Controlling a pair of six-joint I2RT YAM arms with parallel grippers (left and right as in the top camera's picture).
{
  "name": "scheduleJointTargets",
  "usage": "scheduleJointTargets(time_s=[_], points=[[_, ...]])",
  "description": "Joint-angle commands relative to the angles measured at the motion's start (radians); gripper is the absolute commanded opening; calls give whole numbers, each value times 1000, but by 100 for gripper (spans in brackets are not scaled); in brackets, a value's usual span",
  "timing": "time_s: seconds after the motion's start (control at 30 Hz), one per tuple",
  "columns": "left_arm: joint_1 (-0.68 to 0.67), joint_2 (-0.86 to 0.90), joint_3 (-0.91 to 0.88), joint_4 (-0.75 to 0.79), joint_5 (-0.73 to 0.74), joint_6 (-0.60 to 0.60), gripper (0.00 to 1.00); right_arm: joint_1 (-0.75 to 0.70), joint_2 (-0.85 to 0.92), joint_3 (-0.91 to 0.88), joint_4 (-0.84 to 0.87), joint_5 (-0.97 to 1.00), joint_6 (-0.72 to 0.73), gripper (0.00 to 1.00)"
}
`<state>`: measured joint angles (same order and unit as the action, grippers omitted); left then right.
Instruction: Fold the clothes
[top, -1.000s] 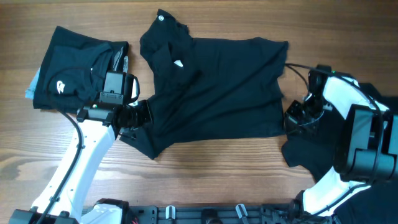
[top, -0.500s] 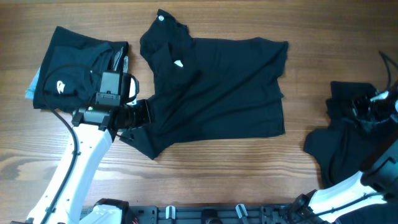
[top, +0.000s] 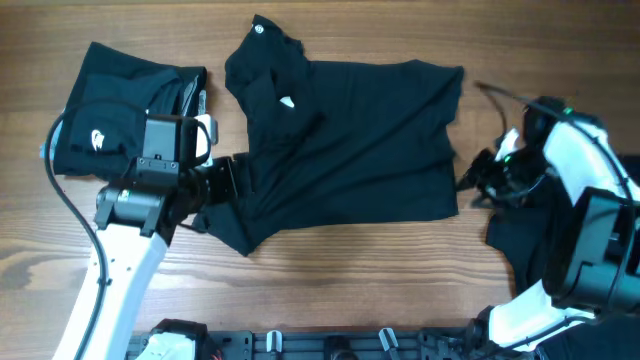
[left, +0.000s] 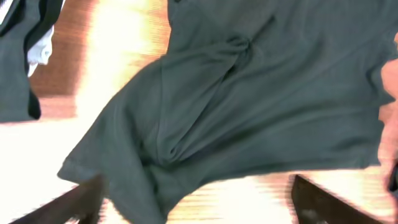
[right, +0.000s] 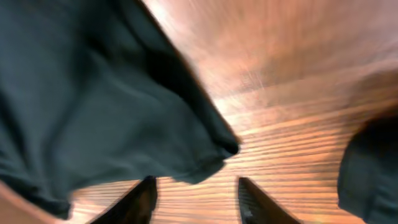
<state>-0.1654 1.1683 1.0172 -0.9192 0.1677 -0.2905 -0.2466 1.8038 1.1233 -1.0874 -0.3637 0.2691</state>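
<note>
**Both grippers standing open at the spread shirt's two ends**

A large black short-sleeved fabric shirt (top: 360, 150) is lying spread across the ctr of the brown wood-grain table (top: 350, 290). Its collar end is pointing toward the far left, w/ a small white label (top: 288, 101) showing nr the neck. It's rumpled: creases are running diagonally through the body, and one sleeve is trailing off toward the near left.

The left gripper (top: 236, 181) is hovering at that sleeve side. In the left wrist view its two fingers (left: 87, 198) are standing wide apart, w/ the sleeve's edge lying between them. They aren't pinching anything.

The right gripper (top: 470, 186) is sitting just beside the shirt's right edge, nr its near right corner. In the right wrist view its jaws are parted too, and the hem's corner is lying just beyond the fingertips (right: 144, 194). That view is blurred, so I can't tell whether cloth and tips are touching. Bare wood is showing in the gap, so it's gripping nothing.

Two more pieces are lying off to the sides. A folded black fabric garment w/ a small white logo (top: 115, 125) is sitting at the far left, just beside the left arm's wrist. A crumpled black fabric garment (top: 525, 250) is lying at the near right, partly hidden under the right arm.
</note>
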Motion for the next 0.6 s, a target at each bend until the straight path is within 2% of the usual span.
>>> scheduleJointTargets(time_s=[0.0,0.3,0.33,0.43,0.5,0.57], points=[[24,-7,18,-25,6,6,85,8,-14,-91,58,19,24,57],[57,26,17,-36,7,-9,84,14,-14,-231,272,-96,29,57],[57,49,17,-37,7,-9,84,15,-14,-237,293,-147,18,52],[57,87,17,-37,7,-9,83,14,-14,-237,262,-128,23,33],[57,110,17,-45,7,-9,80,13,-15,-237,218,-61,39,12],[57,127,17,-61,8,-9,79,11,-16,-226,180,13,54,4]])
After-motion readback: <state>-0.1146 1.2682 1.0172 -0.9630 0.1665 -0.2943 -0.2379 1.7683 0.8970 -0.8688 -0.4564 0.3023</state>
